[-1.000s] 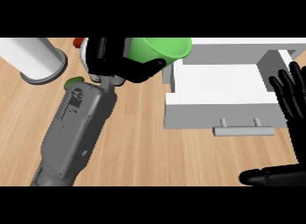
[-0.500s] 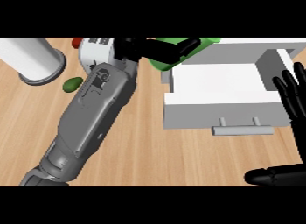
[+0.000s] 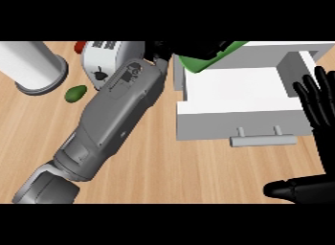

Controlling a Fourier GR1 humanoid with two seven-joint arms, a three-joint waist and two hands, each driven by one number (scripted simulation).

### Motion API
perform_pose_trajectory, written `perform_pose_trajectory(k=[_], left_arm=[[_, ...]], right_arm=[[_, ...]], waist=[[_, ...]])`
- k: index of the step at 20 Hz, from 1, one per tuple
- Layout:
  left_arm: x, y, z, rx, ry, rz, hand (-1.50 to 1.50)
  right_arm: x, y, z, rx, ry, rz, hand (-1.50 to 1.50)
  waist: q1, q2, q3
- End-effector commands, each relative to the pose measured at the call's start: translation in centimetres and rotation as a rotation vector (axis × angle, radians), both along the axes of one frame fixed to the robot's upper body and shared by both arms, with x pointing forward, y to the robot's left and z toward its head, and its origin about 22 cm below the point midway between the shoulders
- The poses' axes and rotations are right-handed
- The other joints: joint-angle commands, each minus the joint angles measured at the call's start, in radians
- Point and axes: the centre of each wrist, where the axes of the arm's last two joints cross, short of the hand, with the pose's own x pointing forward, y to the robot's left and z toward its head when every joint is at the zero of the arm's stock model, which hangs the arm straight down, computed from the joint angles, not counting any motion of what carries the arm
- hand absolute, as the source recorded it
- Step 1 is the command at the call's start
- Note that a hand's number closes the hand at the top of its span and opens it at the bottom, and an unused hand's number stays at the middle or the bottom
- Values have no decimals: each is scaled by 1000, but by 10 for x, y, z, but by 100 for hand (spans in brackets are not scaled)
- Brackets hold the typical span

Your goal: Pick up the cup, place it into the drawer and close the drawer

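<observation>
Fingers [image 3: 172, 48] of the black left hand [image 3: 188, 49] curled round the green plastic cup [image 3: 207, 58], partly hiding it; the cup is held tilted over the far left corner of the open white box-shaped drawer [image 3: 237, 85]. Cannot tell if the cup touches the drawer's wall. The grey left forearm [image 3: 106, 129] runs diagonally from the near left up to the far centre. Drawer is pulled out toward the near side, white floor showing, grey front panel with a grey bar handle [image 3: 262, 140] on its near face.

Black right hand [image 3: 324, 107] at the right edge, fingers straight and spread, pointing far, holding nothing, resting just beside the drawer's right wall.

On the light wooden table [image 3: 184, 172]: white upright cylinder with a grey base [image 3: 27, 67] at far left; small green oval object [image 3: 75, 93] just near-right of it, apart from it; white rounded appliance with a dark slot on top [image 3: 106, 57] at far centre-left, partly behind the forearm; a bit of red [image 3: 79, 46] beside its far left edge, too little visible to identify.
</observation>
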Motion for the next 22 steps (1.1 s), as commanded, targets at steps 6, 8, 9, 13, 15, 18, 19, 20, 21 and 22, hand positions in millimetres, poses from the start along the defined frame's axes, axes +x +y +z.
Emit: perform_pose_trajectory(k=[6,8,9,13,15,18,19,20,21,22], left_arm=[[6,-6,-26,105,34,17,150],[4,-14,-21,148,50,5,150],[4,-8,-36,160,36,25,150],[1,-18,-28,183,52,25,150],[6,-17,-25,230,64,48,150],[2,-20,-32,302,36,65,150],[3,-24,-24,326,57,63,-150],[0,-24,-30,338,30,79,-150],[-2,-20,-42,329,48,77,-150],[-2,-19,-43,335,48,47,-150]], right_arm=[[6,1,3,16,-19,34,-150],[5,7,2,-3,-11,8,-150],[3,16,7,-2,-10,54,-150],[14,16,8,-3,-16,69,-150],[7,9,9,-4,-20,77,-150],[22,11,5,-12,-12,80,-150],[18,10,8,17,-18,78,-150],[9,19,19,18,-35,83,-150],[19,10,26,0,-37,72,-150],[20,17,7,19,-21,72,-150]], waist=[[-41,10,1],[-23,3,0],[-52,11,0],[-60,12,1],[-75,16,1],[-80,22,2],[-77,18,2],[-76,13,1],[-77,18,1],[-69,20,1]])
